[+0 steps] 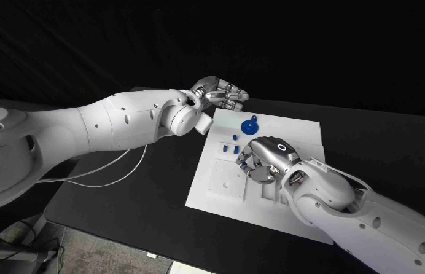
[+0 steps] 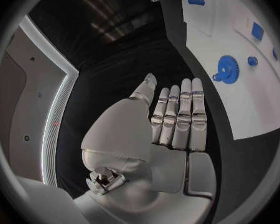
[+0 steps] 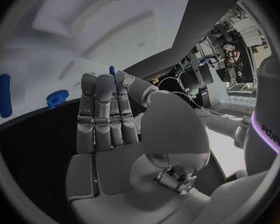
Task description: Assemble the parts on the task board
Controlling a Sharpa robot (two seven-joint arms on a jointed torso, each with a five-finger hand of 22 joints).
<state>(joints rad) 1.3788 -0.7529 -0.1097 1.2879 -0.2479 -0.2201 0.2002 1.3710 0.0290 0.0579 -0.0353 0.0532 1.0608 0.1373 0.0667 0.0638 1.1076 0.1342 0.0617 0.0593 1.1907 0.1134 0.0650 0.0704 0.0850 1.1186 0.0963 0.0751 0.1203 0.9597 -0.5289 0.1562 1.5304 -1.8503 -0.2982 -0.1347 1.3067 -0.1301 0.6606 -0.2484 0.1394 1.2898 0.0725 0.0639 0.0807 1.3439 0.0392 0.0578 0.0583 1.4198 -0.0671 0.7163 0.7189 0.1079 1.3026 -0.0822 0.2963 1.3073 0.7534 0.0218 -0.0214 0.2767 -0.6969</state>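
Fingers (image 2: 177,117) of the left hand (image 1: 218,94) lie straight and pressed side by side with nothing in them, hovering over the black worktop (image 1: 132,194) just off the far left corner of the task board (image 1: 292,133), with the blue gear (image 1: 250,126) a little way beyond their tips on the white plate. Over the middle of the board, the right hand (image 1: 266,157) holds its fingers (image 3: 102,109) close together and curled towards the thumb, and a small blue part (image 3: 112,71) shows right at their tips, though whether it is pinched I cannot tell. More small blue pieces (image 1: 232,144) lie on the board just beside those fingers.
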